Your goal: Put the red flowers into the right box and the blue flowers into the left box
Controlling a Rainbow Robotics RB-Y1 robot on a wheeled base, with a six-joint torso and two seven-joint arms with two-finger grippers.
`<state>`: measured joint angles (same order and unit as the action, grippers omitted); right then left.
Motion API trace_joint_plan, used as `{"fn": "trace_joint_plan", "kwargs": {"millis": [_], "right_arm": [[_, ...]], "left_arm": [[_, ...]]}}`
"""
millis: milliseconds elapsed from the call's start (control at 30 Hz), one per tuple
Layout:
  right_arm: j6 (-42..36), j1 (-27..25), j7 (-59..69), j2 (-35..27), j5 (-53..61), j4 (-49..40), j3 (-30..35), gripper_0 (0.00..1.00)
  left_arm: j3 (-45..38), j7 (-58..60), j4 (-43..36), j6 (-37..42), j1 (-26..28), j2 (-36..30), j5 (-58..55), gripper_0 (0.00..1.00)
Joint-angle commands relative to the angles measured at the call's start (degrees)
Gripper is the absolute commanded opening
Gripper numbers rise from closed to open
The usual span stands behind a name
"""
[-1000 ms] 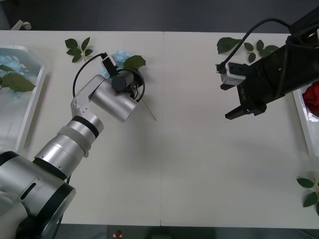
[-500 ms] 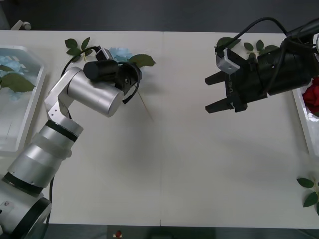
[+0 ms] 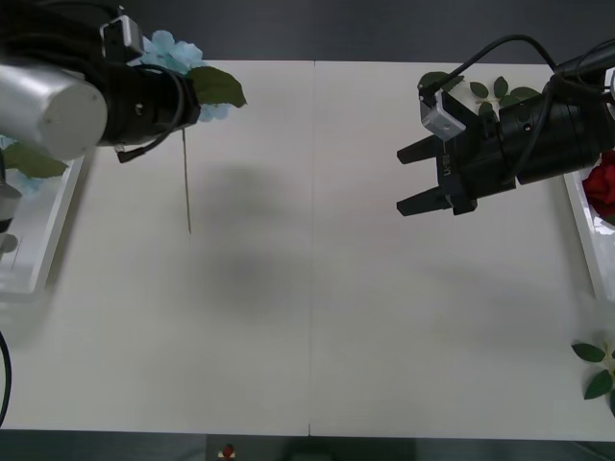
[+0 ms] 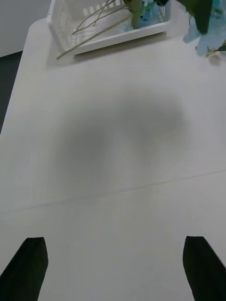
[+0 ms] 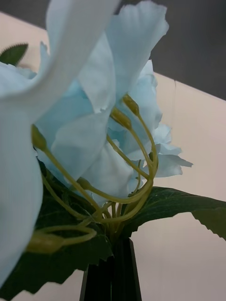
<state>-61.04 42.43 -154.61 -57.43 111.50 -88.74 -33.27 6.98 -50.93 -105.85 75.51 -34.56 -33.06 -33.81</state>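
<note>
Holding a blue flower (image 3: 178, 53) pinched at the base of its bloom, the left gripper (image 3: 183, 101) hung above the far left part of the table (image 3: 317, 317), just beside the left box (image 3: 58, 226). The flower's thin stem (image 3: 185, 182) stuck out from the black fingers (image 5: 110, 273) toward the table's near edge, its tip free over the tabletop, and a large green leaf (image 3: 216, 84) spread beside the pale petals. In the left wrist view the petals (image 5: 94, 89) and yellow-green stalks rose directly from between the closed fingers. More blue flowers (image 3: 24, 154) lay in the left box, their stems (image 4: 92, 23) lying inside it.

The right gripper (image 3: 415, 178) hovered over the right side of the table with its black fingers (image 4: 30, 268) spread wide and nothing between them, pointing toward the centre. A red flower (image 3: 603, 187) lay in the right box (image 3: 581, 226) at the table's right edge. Loose leaf sprigs (image 3: 490, 91) lay near the far right corner and another sprig (image 3: 598, 370) near the right edge.
</note>
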Motion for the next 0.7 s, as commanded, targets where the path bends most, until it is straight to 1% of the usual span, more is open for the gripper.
{"fn": "trace_joint_plan", "kwargs": {"millis": [33,200,367,500,533,567,633,700], "right_arm": [[0.2,0.6,-0.4,1.0,0.5,-0.8,-0.4,0.83],[0.4,0.6,-0.4,1.5,0.5,-0.8,-0.5,0.83],[0.5,0.6,-0.4,2.0,0.3,-0.9,-0.5,0.83],[0.5,0.6,-0.4,2.3,0.3,-0.9,-0.5,0.83],[0.5,0.6,-0.4,2.3,0.3,-1.0,-0.5,0.83],[0.6,0.6,-0.4,2.3,0.3,-1.0,-0.5,0.83],[0.7,0.6,-0.4,2.3,0.3,-0.9,-0.5,0.83],[0.7,0.6,-0.4,2.4,0.3,-1.0,-0.5,0.83]], "left_arm": [[-7.8,-9.8,-4.2,3.9,-0.9,-5.9,-5.5,0.00],[-17.3,-22.2,-4.0,8.8,-0.8,-11.1,-10.5,0.00],[-23.9,-29.4,-3.3,15.1,-0.6,-15.7,-9.3,0.00],[-28.3,-34.1,0.5,17.6,0.0,-19.2,-7.8,0.00],[-30.0,-36.0,2.1,17.5,1.3,-21.3,-8.0,0.00],[-30.4,-36.3,2.4,17.4,1.7,-21.6,-8.1,0.00],[-33.0,-39.2,4.4,16.4,4.8,-23.8,-8.6,0.00],[-35.0,-40.6,5.7,15.4,7.3,-24.6,-8.7,0.00]]}}
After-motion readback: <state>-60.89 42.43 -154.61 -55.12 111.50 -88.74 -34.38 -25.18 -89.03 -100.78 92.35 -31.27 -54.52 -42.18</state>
